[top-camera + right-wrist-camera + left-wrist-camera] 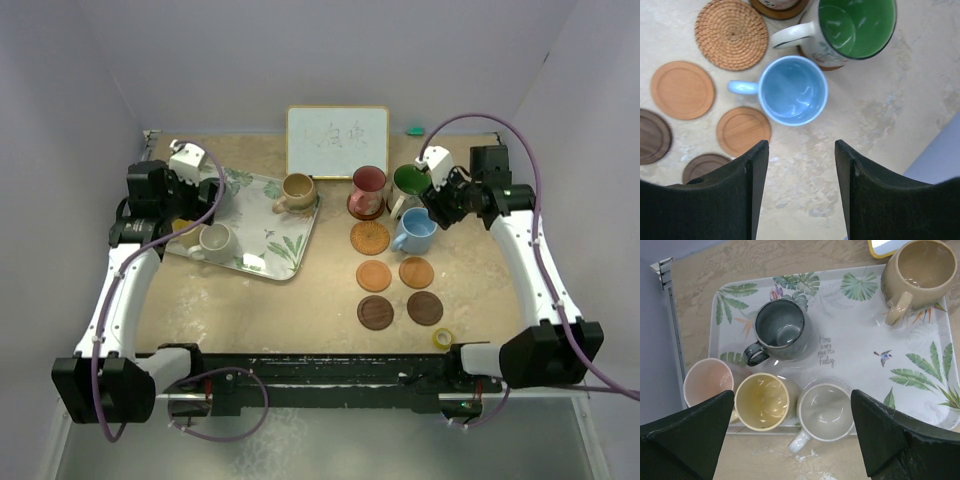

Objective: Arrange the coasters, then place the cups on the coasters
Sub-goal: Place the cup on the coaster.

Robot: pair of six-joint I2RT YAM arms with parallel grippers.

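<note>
Table (300,300): work split in two halves. On the left, the leaf-patterned tray (270,225) carried five cups; on the right stood three cups and the coasters. The left arm (125,290) hung over the tray, the right arm (530,250) over the cup group. The left jaws stood wide apart and empty. In the wrist view the white mug (825,412) lay directly below and between them, upright, its handle pointing to the lower left, off the tray's near rim. The yellow mug (762,401) touched or nearly touched it on one side, with the pink mug (707,382) beyond. The grey mug (779,330) and tan mug (920,270) sat farther up the tray. The right jaws stood apart with nothing between them. The blue mug (794,90) sat just ahead of them, upright on the table, handle toward the coasters; whether a coaster lay under it could not be told. The green mug (857,22) and red mug (368,185) each stood on a coaster. Five coasters lay bare: one woven coaster (731,32), two orange coasters (682,90) and two dark coasters (652,136). Judgement: the left arm was nearer the tray cups, and the bare coasters lay to their right, across the table's middle.
</note>
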